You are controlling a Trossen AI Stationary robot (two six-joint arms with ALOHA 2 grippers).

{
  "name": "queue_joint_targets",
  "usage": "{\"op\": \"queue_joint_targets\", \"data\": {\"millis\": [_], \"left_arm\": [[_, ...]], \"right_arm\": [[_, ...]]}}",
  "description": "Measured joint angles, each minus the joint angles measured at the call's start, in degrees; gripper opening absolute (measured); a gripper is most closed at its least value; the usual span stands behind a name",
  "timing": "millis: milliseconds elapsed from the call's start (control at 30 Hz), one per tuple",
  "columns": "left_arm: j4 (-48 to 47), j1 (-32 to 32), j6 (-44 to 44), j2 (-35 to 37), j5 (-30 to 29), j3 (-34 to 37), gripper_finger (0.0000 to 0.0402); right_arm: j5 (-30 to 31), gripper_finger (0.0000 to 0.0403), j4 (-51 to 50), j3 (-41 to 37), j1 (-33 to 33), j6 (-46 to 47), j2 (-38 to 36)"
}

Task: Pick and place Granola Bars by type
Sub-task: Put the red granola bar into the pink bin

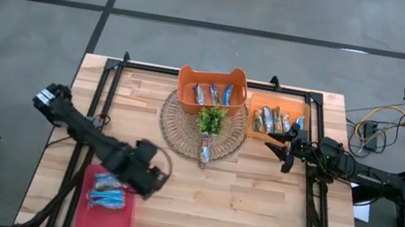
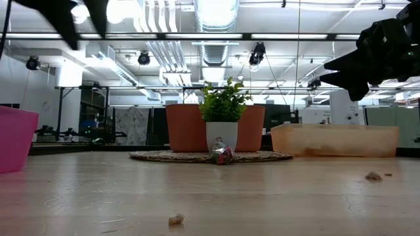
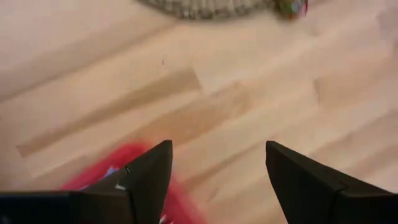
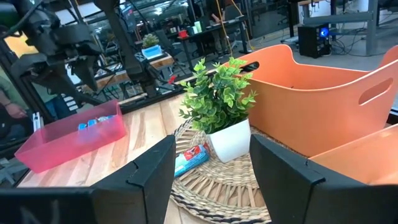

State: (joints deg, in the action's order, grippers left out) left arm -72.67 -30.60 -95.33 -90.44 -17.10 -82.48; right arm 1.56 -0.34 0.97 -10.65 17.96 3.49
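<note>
Pink tray [image 3: 109, 180] blurred and cut off at the left wrist view's edge; its bars [image 1: 108, 193] too small to distinguish by type.

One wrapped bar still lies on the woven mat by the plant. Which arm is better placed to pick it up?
Probably the left. The right gripper hangs open beside the mat, but turned sideways. The left gripper points down over the table, just past the pink bin.
</note>
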Motion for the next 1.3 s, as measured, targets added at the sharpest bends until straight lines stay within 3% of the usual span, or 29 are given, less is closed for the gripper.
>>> {"op": "queue_joint_targets", "data": {"millis": [233, 633, 900, 1300], "left_arm": [[-6.12, 8.33, 2.27, -10.23, -1.61, -13.19, 0.0246], [-6.21, 20.17, 1.72, -25.86, -3.61, -29.22, 0.0246], [-4.06, 24.66, 1.44, -33.18, -3.62, -30.8, 0.0245], [7.97, 24.78, 0.72, -39.54, -2.55, -30.75, 0.0245]], "right_arm": [[-0.01, 0.0196, 0.0, 0.0, 0.0, 0.02, 0.0], [0.0, 0.0196, 0.0, 0.0, -0.01, 0.02, -0.01], [-0.02, 0.0196, -0.01, 0.0, 0.01, 0.01, 0.0], [0.0, 0.0196, 0.0, 0.0, 0.0, 0.0, 0.0]]}}
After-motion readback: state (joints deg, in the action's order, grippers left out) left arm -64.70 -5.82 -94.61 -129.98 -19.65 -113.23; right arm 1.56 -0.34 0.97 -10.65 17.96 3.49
